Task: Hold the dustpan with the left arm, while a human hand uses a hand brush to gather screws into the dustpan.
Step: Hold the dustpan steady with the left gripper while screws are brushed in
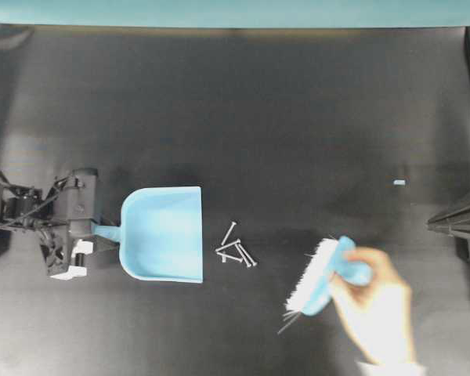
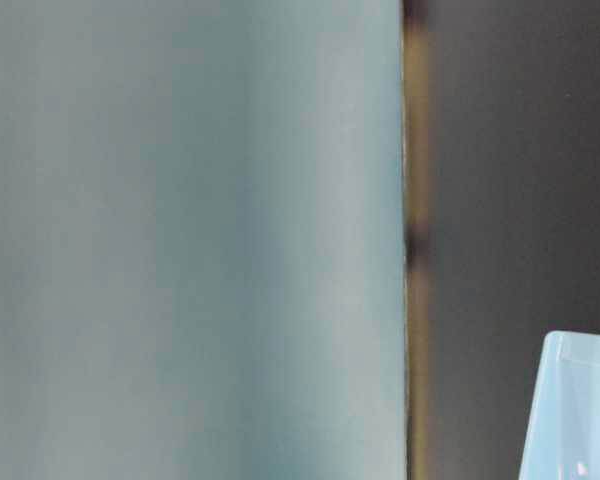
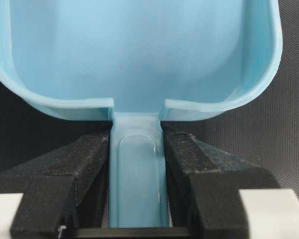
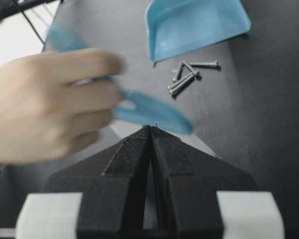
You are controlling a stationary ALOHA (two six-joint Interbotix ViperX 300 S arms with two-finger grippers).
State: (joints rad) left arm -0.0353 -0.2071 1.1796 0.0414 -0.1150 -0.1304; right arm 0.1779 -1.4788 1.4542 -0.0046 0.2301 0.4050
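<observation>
A: Nearest the left wrist camera, what did the left gripper [image 3: 137, 199] have?

B: Its two black fingers [image 3: 82, 169] were clamped on the thin handle of the dustpan [image 3: 139, 55], one on each side. Overhead, the left arm [image 1: 63, 223] sat at nine o'clock on the counter [image 1: 298, 117], and the dustpan lay just beside it with its wide mouth facing three o'clock. I judged that grip was meant to keep the pan from sliding when the brush pushed against it.

A: And beyond the mouth?

B: The screws [image 1: 236, 249], about five, lay in a small loose cluster near the pan's open edge but not touching it, none inside yet. Farther toward four o'clock, the human hand [image 1: 376, 309] held the hand brush [image 1: 323, 276], bristles turned toward the screws. It was blurred, so I couldn't tell whether the bristles touched the counter. That line-up seemed deliberate: brush, screws and mouth in one sweep path.

A: The other arm?

B: Parked at the three o'clock edge. The right gripper [image 4: 150, 130] had its jaws together on nothing. A tiny pale blue speck [image 1: 399, 182] lay well apart, toward two o'clock.
</observation>
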